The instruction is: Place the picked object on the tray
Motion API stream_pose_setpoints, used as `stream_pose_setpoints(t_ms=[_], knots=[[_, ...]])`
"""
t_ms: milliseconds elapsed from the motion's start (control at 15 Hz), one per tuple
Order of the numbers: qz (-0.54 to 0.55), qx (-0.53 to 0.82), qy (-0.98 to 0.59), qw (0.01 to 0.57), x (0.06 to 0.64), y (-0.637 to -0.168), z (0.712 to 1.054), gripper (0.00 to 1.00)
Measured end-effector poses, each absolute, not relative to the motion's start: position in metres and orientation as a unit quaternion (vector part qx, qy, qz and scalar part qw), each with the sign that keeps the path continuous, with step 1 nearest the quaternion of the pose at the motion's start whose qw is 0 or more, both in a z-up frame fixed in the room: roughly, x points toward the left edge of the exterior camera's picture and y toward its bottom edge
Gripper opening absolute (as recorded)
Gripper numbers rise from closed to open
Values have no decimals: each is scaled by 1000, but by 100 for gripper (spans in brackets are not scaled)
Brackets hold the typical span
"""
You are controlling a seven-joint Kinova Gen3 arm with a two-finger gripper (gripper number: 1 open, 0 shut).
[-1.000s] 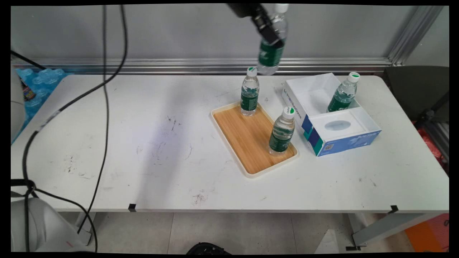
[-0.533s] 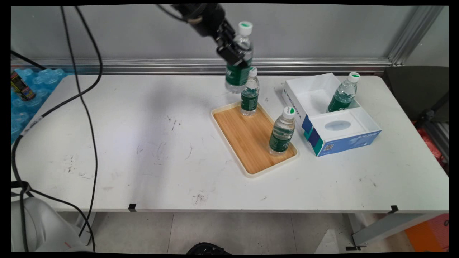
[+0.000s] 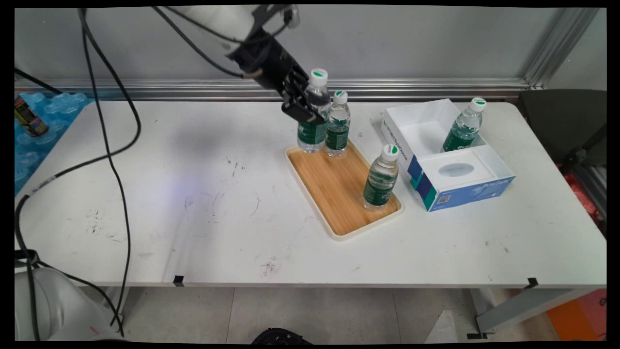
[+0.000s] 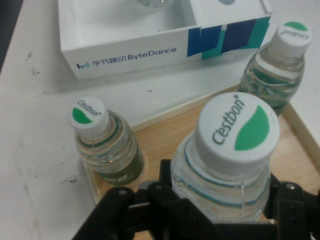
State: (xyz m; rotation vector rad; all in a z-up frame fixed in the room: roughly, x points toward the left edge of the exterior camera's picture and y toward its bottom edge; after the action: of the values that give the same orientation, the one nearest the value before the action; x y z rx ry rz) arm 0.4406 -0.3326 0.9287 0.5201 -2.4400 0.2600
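Where the tray's point(image 3: 339, 194) far corner lies, the tool point(image 3: 304, 104) clamps a clear green-labelled bottle point(image 3: 311, 127); still being lowered.

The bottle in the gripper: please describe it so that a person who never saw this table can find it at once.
Find the wooden tray beside the blue and white box. At the tray's far corner two water bottles are close together. The held bottle is the left one; unlike its neighbour bottle, it has the black gripper clamped on its side.
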Motion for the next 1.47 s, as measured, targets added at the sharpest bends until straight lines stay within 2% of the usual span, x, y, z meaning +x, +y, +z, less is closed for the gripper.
stream_pose_setpoints(t_ms=[733,1400,1467], knots=[[95,208,-920,317,418,-350,843,0],[96,208,-920,317,412,-355,809,0],[96,208,-921,316,412,-356,807,100]])
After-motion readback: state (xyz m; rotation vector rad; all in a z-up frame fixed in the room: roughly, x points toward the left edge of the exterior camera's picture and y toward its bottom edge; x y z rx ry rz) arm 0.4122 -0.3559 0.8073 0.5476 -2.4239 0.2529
